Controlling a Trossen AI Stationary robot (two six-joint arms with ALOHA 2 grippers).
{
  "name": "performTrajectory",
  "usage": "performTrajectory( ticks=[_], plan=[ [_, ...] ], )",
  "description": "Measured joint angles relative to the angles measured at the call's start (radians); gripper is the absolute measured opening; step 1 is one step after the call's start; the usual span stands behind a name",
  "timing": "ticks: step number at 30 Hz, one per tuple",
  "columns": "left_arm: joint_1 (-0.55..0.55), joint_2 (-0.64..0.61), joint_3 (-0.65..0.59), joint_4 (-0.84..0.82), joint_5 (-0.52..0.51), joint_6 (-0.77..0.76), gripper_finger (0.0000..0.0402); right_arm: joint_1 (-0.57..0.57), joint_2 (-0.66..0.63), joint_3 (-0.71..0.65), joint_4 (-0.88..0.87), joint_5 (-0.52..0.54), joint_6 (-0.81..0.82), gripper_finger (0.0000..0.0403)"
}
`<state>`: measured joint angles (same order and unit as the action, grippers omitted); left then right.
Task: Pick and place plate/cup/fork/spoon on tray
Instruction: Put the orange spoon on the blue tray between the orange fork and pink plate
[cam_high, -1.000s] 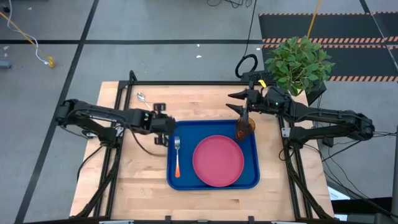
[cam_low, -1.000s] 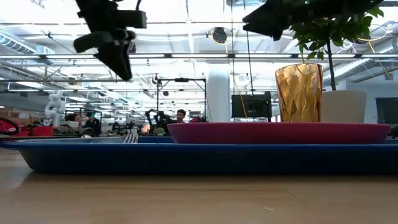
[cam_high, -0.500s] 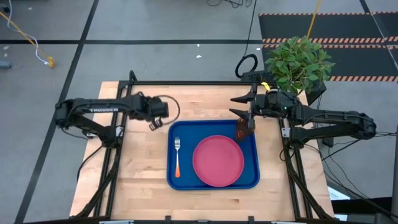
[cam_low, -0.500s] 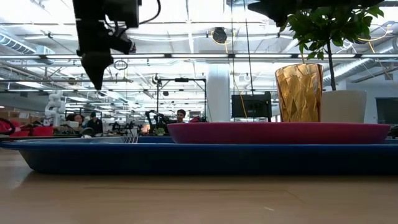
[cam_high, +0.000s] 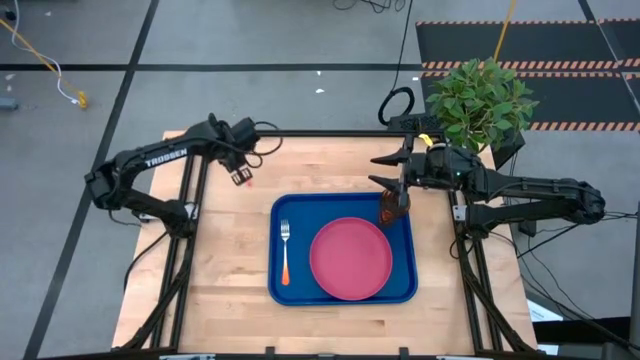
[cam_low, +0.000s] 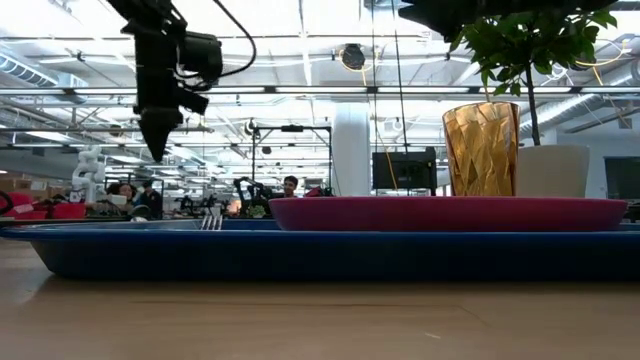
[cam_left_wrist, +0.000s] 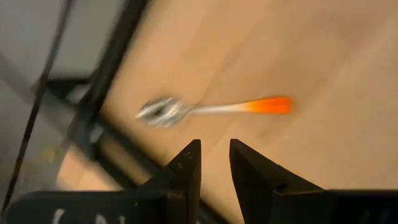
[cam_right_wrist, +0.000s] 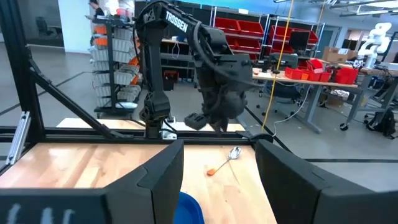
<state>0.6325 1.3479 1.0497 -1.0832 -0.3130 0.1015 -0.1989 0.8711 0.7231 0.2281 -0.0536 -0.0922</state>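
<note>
Spoon (cam_left_wrist: 205, 109) last off tray (cam_high: 280, 290). Left gripper (cam_left_wrist: 214, 163) above it, fingers slightly parted, empty; needs drop and pinch. Right gripper (cam_right_wrist: 217, 168) half open by cup (cam_high: 393, 205).

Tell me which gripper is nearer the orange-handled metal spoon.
Left. The left gripper hovers right over the orange-handled metal spoon at the table's far left corner; the right gripper is across the table, above the ribbed amber plastic cup.

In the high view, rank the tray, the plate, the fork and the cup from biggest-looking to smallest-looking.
1. The tray, by far the largest.
2. The plate, filling much of the tray's right part.
3. The fork, long but thin.
4. The cup; partly hidden under the right gripper, so its place against the fork is unsure.
</note>
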Motion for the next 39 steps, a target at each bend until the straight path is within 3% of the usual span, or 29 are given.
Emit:
performTrajectory(
  ticks=[5, 9, 11, 14, 18, 26, 31, 39],
  plan=[
    [0.001, 0.000, -0.080, 0.159, 0.084, 0.267, 0.0088, 0.000, 0.000, 0.000, -0.020, 0.000, -0.006, 0.0192],
    [-0.024, 0.000, -0.172, 0.219, 0.089, 0.622, 0.0088, 0.000, 0.000, 0.000, -0.025, 0.000, -0.020, 0.0192],
    [-0.032, 0.000, -0.216, 0.206, 0.072, 0.826, 0.0088, 0.000, 0.000, 0.000, -0.029, 0.000, -0.024, 0.0192],
    [-0.041, 0.000, -0.272, 0.200, -0.014, 0.999, 0.0088, 0.000, 0.000, 0.000, -0.033, 0.000, -0.025, 0.0192],
    [-0.035, 0.000, -0.305, 0.206, -0.132, 1.071, 0.0088, 0.000, 0.000, 0.000, -0.032, 0.000, -0.029, 0.0192],
    [-0.031, 0.000, -0.306, 0.222, -0.143, 1.190, 0.0088, 0.000, 0.000, 0.000, -0.027, 0.000, -0.027, 0.0192],
    [-0.030, 0.000, -0.306, 0.226, -0.242, 1.227, 0.0088, 0.000, 0.000, 0.000, -0.023, 0.000, -0.028, 0.0192],
    [-0.019, 0.000, -0.306, 0.300, -0.185, 1.233, 0.0088, 0.000, 0.000, 0.000, -0.015, 0.000, -0.032, 0.0192]
  ],
)
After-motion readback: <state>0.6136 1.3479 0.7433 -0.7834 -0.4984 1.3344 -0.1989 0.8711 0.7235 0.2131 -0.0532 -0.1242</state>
